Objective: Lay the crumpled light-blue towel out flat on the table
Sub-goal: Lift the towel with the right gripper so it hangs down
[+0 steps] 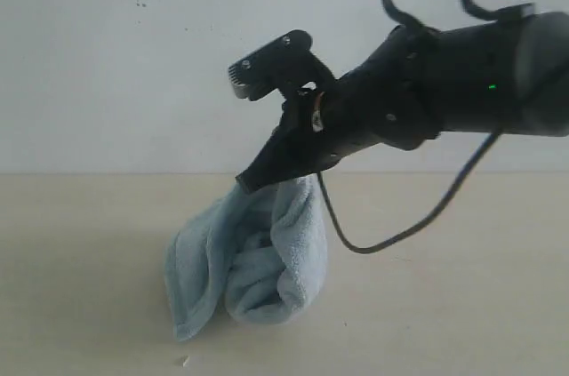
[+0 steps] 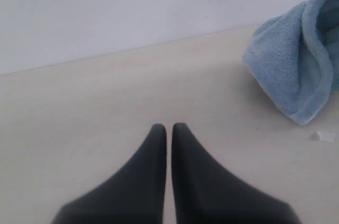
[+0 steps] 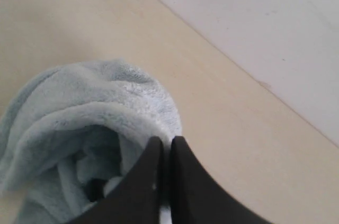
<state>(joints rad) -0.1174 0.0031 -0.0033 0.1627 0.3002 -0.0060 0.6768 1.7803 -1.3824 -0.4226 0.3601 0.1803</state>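
The right pincer [image 3: 165,141] is pressed together on the top fold of the towel [image 1: 258,260]. The towel hangs from it in a crumpled bundle, and its lower folds seem to rest on the worktop [image 1: 444,305] near the middle. The left pincer [image 2: 165,127] is pressed together on nothing, over bare worktop, apart from the towel. A white wall [image 1: 133,56] stands behind.
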